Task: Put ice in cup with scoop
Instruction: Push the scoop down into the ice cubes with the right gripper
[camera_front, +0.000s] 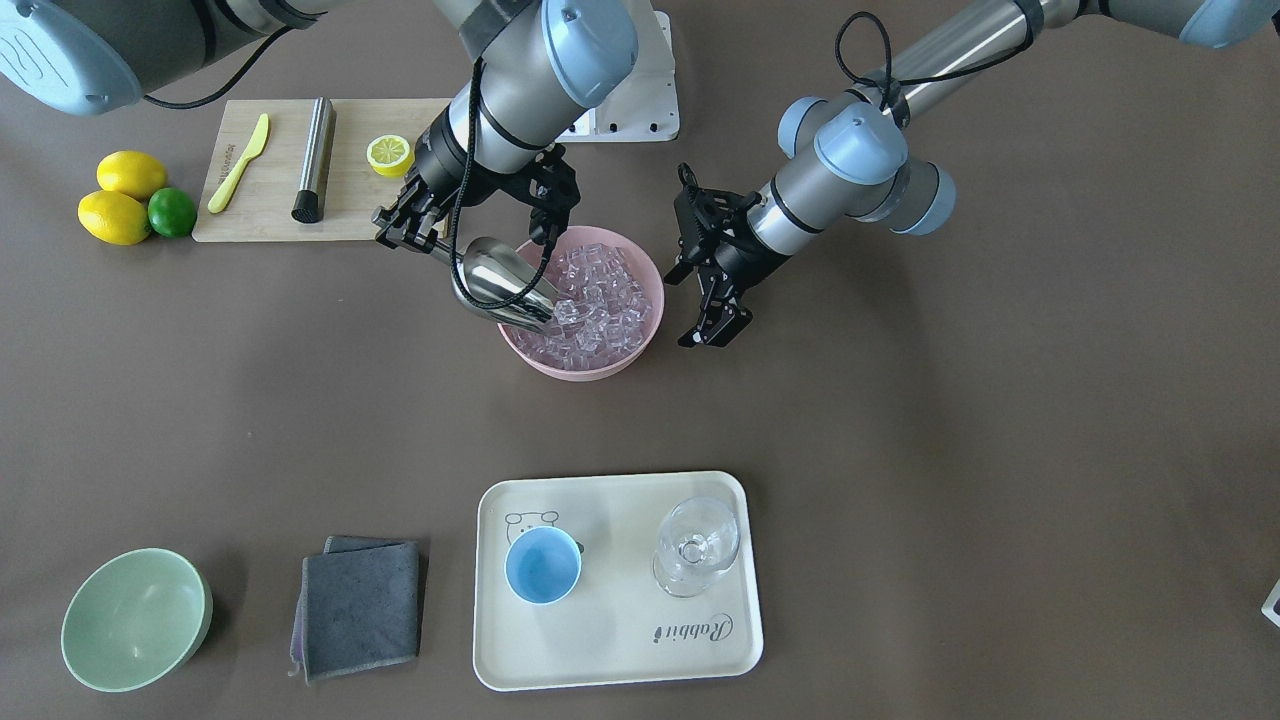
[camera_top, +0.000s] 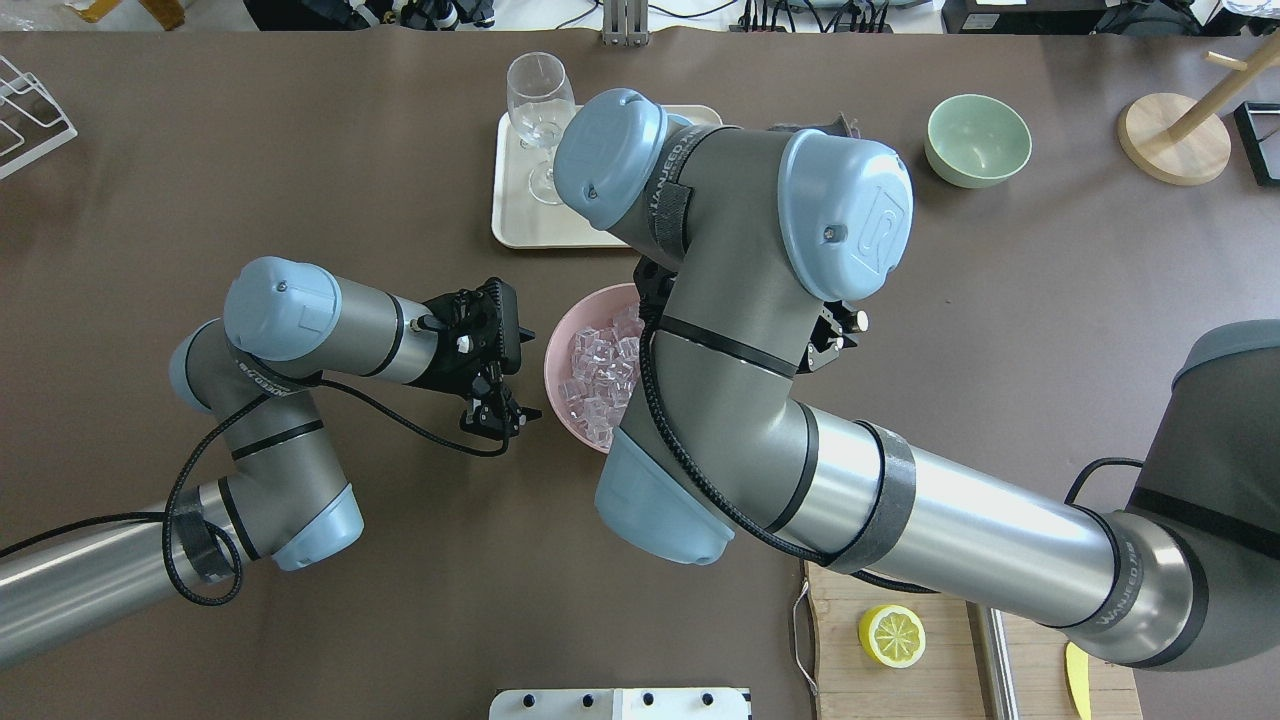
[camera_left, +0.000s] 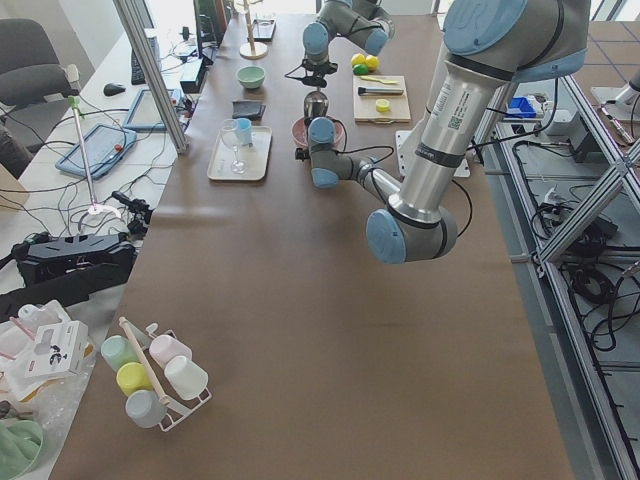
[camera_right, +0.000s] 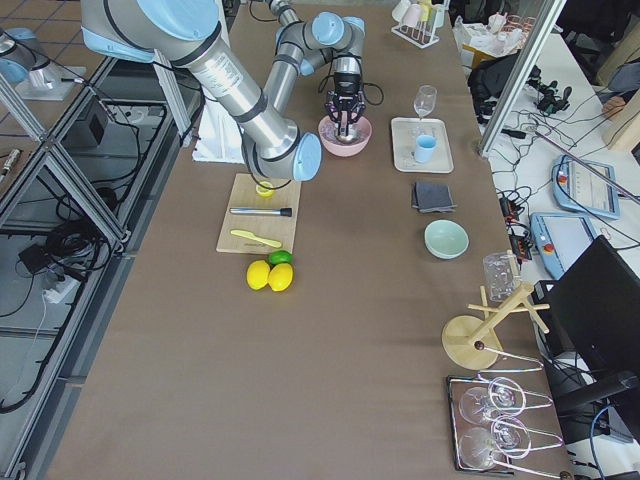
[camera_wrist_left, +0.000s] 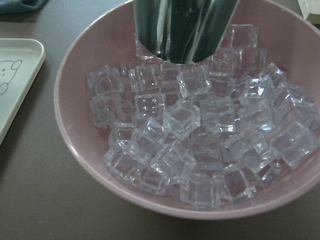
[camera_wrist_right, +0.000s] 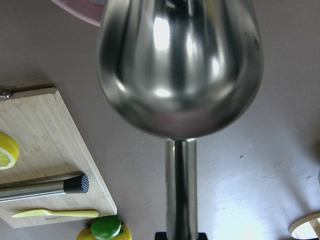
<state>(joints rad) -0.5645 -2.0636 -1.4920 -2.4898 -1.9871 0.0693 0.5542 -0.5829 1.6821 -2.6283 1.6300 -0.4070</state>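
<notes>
Right gripper (camera_front: 415, 228) clamped scoop (camera_front: 500, 285) by rod handle, judged proper hold. Trough mouth lay ahead of fingers, touching ice (camera_front: 600, 295) in pink bowl (camera_front: 580, 370). Cubes judged hard, slippery, light. Left gripper (camera_front: 712, 325) held nothing; opening unclear.

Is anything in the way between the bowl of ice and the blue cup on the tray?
Nothing visible. Only bare table lies between the pink bowl and the cup; the glass stands apart beside it on the tray.

Left arm (camera_front: 800, 200) and right arm (camera_front: 520, 95) are showing silver-grey tubes, pale-blue caps, black cables; left gripper (camera_front: 712, 335), right gripper (camera_front: 420, 238) are looking black.
</notes>
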